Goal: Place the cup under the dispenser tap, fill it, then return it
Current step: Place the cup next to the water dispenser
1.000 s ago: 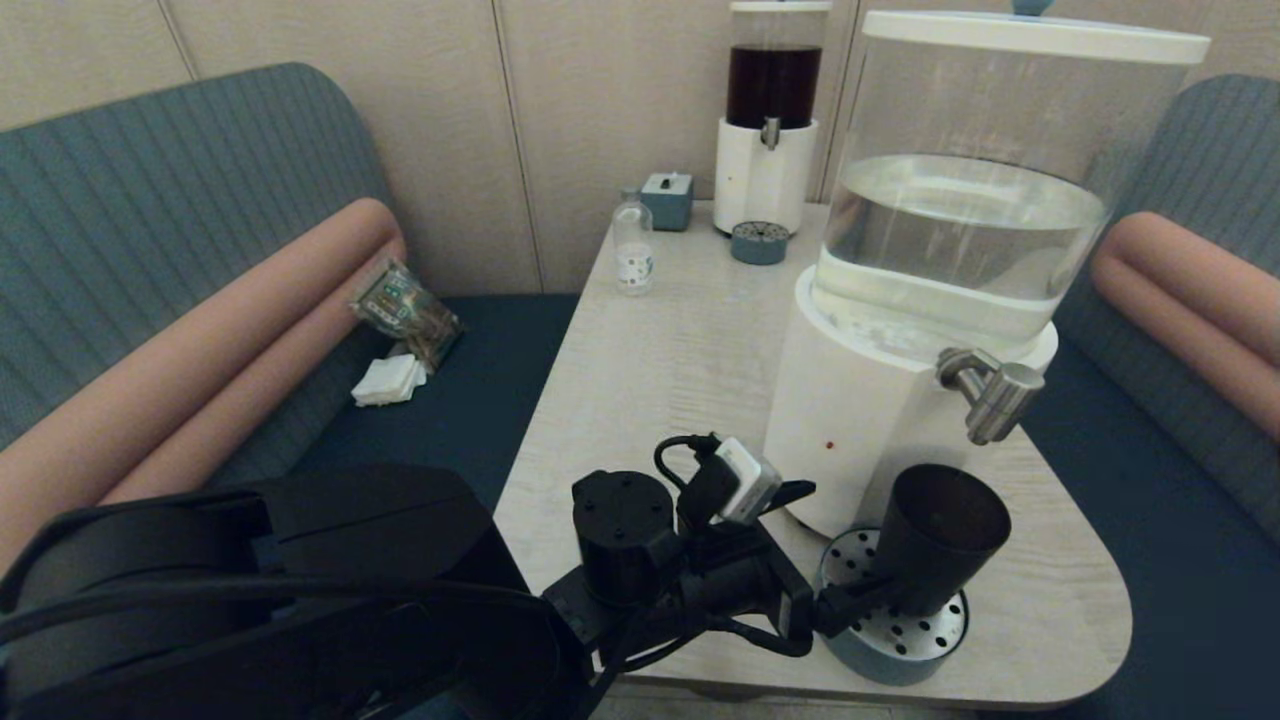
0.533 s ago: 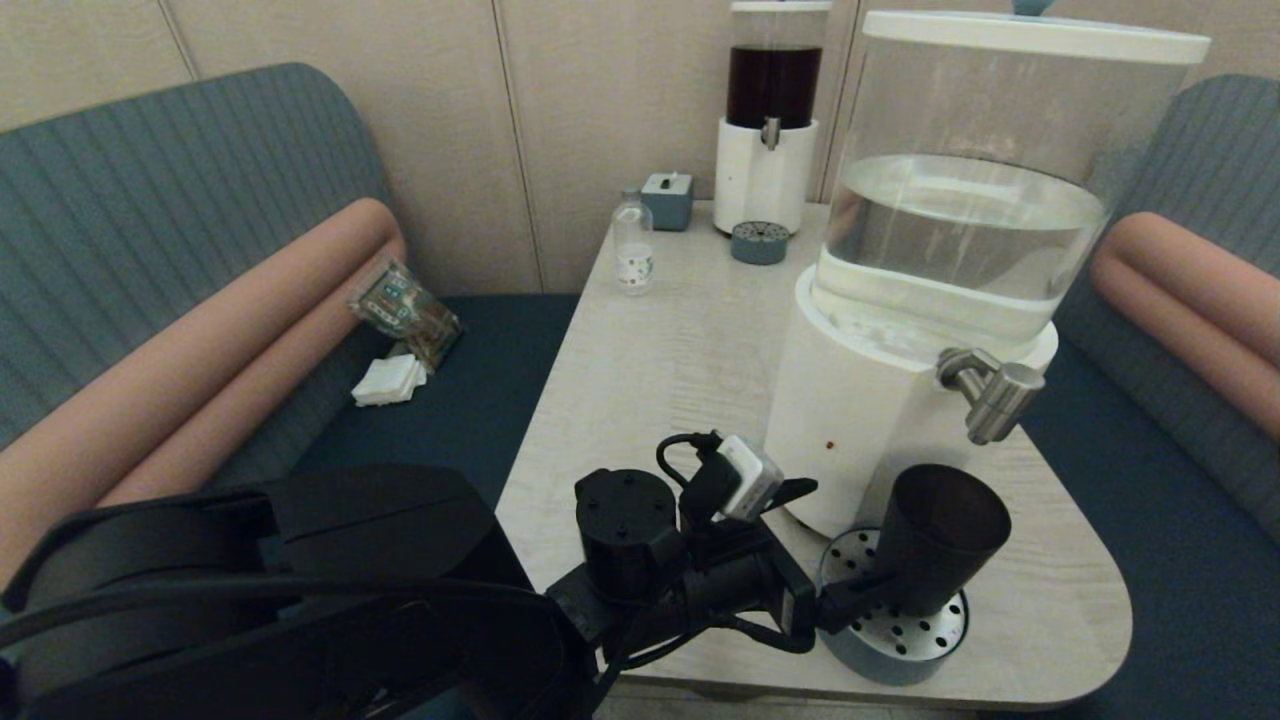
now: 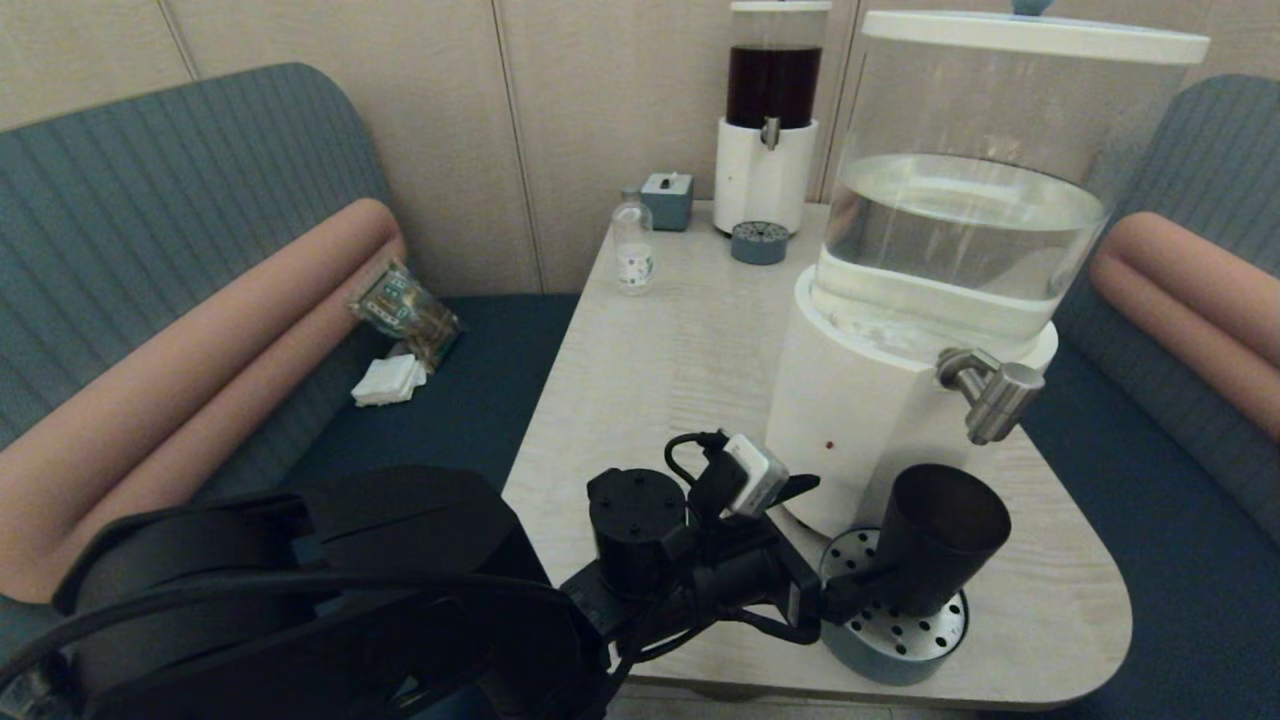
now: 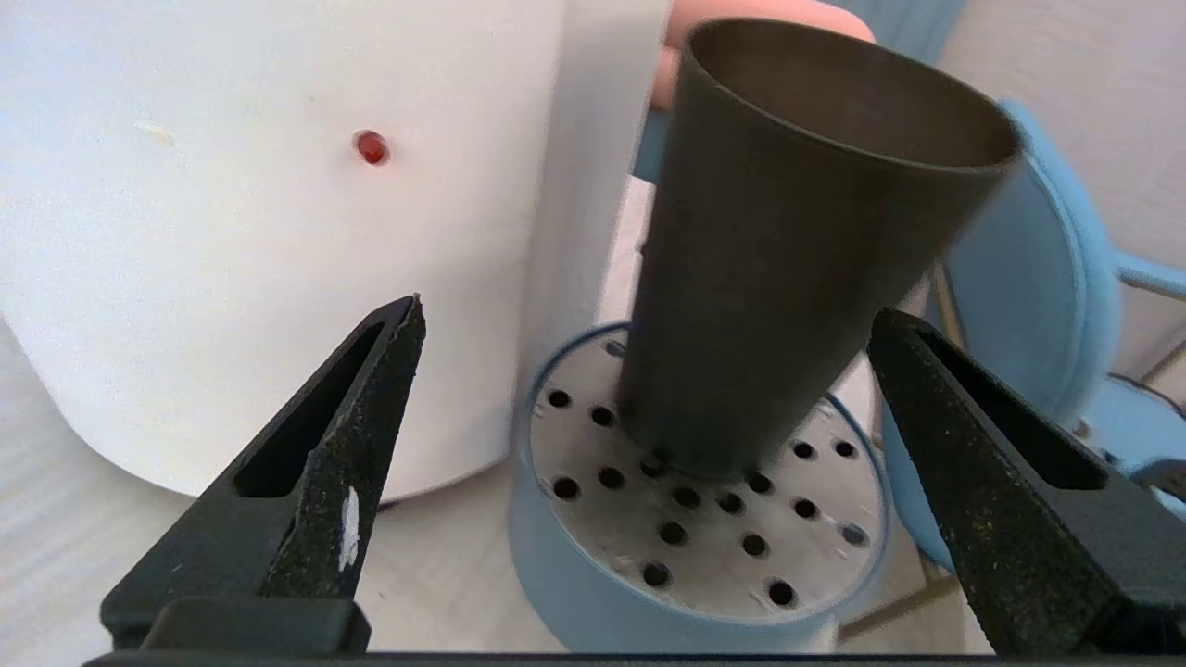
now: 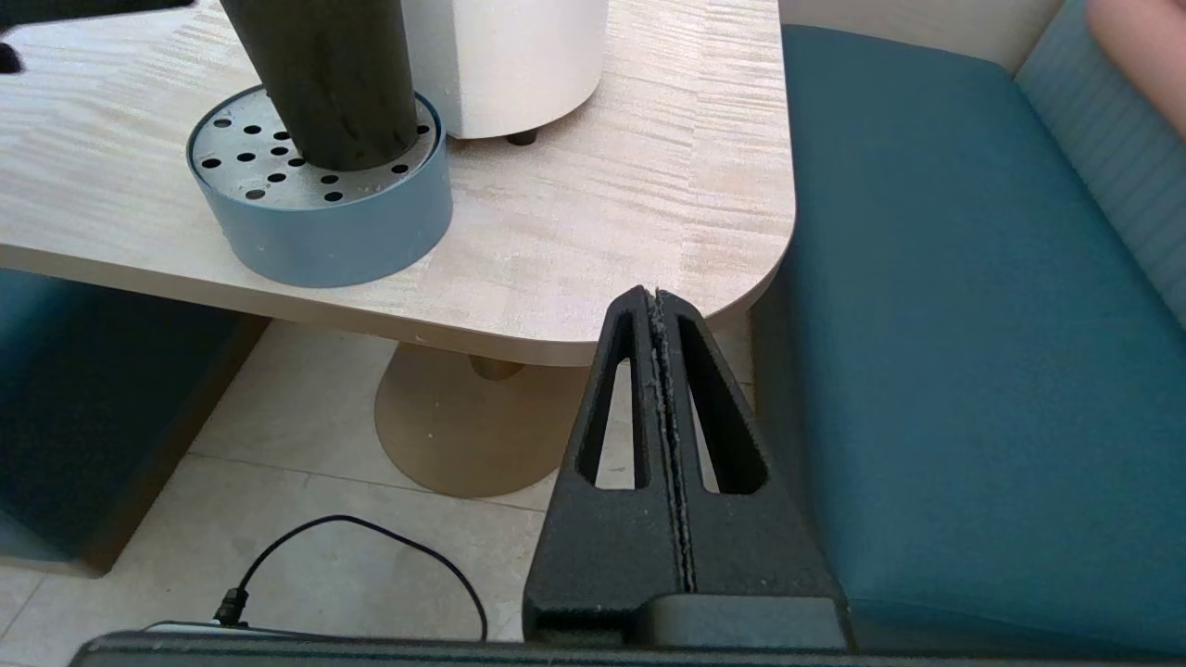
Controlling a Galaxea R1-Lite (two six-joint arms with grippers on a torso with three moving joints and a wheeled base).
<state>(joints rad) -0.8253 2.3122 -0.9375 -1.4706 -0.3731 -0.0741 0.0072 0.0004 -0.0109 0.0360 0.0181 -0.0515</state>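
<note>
The smoky-black cup (image 3: 935, 540) stands on the round blue drip tray (image 3: 880, 650) at the foot of the big white-based water dispenser (image 3: 860, 420). Its mouth is below the brushed-silver tap (image 3: 990, 390). My left gripper (image 3: 840, 595) is open at the cup's lower left side. In the left wrist view the cup (image 4: 797, 241) rises between the widely spread fingers (image 4: 352, 435) without touching either. My right gripper (image 5: 653, 295) is shut on nothing, parked low beside the table's near right corner, and is out of the head view.
At the table's far end are a smaller dark-liquid dispenser (image 3: 770, 120), its small tray (image 3: 759, 242), a clear bottle (image 3: 632, 250) and a blue box (image 3: 668, 198). The rounded table edge (image 5: 723, 278) is close to the right gripper. Teal sofa seats flank the table.
My left arm has shifted slightly to the right. The cup stays where it was on the drip tray.
</note>
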